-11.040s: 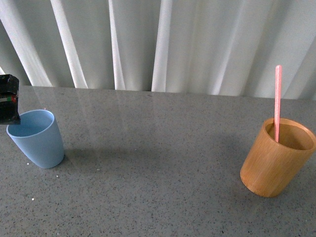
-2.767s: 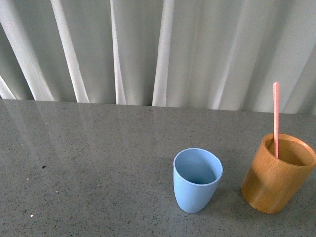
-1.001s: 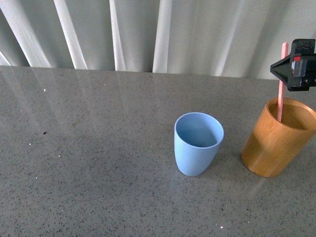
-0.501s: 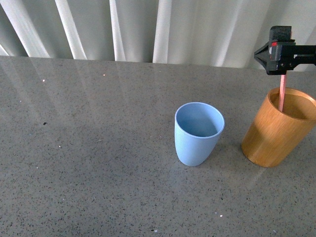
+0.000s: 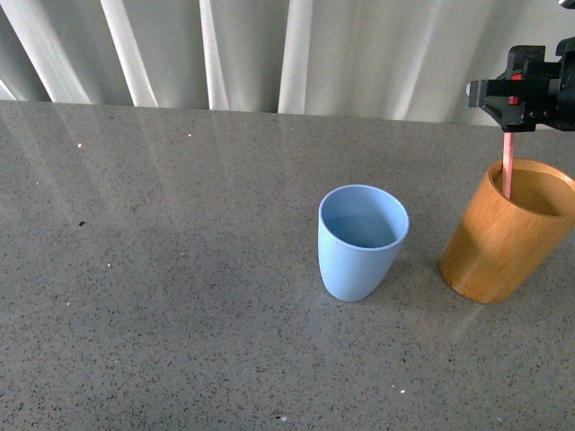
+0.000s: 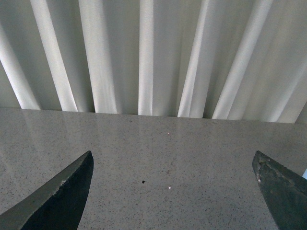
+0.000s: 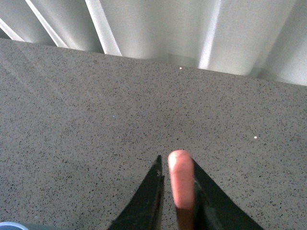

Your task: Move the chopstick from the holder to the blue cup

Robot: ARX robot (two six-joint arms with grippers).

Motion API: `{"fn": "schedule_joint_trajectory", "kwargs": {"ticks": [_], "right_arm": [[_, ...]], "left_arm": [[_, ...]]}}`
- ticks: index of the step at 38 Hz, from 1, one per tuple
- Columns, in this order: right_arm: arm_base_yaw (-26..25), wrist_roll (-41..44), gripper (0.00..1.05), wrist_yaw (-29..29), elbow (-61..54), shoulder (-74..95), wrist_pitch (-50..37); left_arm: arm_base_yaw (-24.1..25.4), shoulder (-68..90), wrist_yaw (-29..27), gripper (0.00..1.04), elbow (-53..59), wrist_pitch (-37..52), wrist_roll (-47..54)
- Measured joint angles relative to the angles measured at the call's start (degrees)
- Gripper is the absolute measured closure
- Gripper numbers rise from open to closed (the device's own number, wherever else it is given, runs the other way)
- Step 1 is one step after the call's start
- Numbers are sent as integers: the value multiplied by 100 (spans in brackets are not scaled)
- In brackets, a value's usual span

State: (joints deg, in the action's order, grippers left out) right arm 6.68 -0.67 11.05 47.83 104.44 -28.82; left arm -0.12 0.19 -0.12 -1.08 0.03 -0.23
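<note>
The orange-brown wooden holder stands at the right of the grey table. The pink chopstick stands upright in it. My right gripper is above the holder and shut on the chopstick's upper end. In the right wrist view the chopstick's rounded tip sits pinched between the two dark fingers. The light blue cup stands empty just left of the holder. My left gripper is open and empty over bare table; it shows only in the left wrist view.
White pleated curtains hang behind the table's far edge. The speckled grey tabletop stretches left of the cup. A sliver of blue rim shows in the right wrist view.
My right gripper came in over the holder, dropped onto the chopstick's top and closed on it. Earlier, the blue cup went from the far left to beside the holder.
</note>
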Motion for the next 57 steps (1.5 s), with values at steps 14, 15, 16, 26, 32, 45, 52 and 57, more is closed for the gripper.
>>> {"fn": "schedule_joint_trajectory", "kwargs": {"ticks": [14,15,16,26,32,45,52,57], "right_arm": [[-133,79,103,-105,-341,-1088,109],[-133,101,103,-157,-341,-1185,142],[-133,173,103,-208,-341,-1340,181],[442,973,103,-691,361,-2739,870],[1169,964,103,-833,793,-3064,1128],[2173,879,103,-1231,404,-2090,466],[2337,739,103,-1231,317,-1705,142],[2376,603,103,-1207,275,-1497,-72]], "left_arm": [[0,0,2,7,2,0,0],[0,-2,0,7,2,0,-2],[0,-2,0,7,0,0,0],[0,0,0,7,2,0,-2],[0,0,0,7,0,0,0],[0,0,0,7,0,0,-2],[0,0,0,7,0,0,0],[0,0,0,7,2,0,-2]]}}
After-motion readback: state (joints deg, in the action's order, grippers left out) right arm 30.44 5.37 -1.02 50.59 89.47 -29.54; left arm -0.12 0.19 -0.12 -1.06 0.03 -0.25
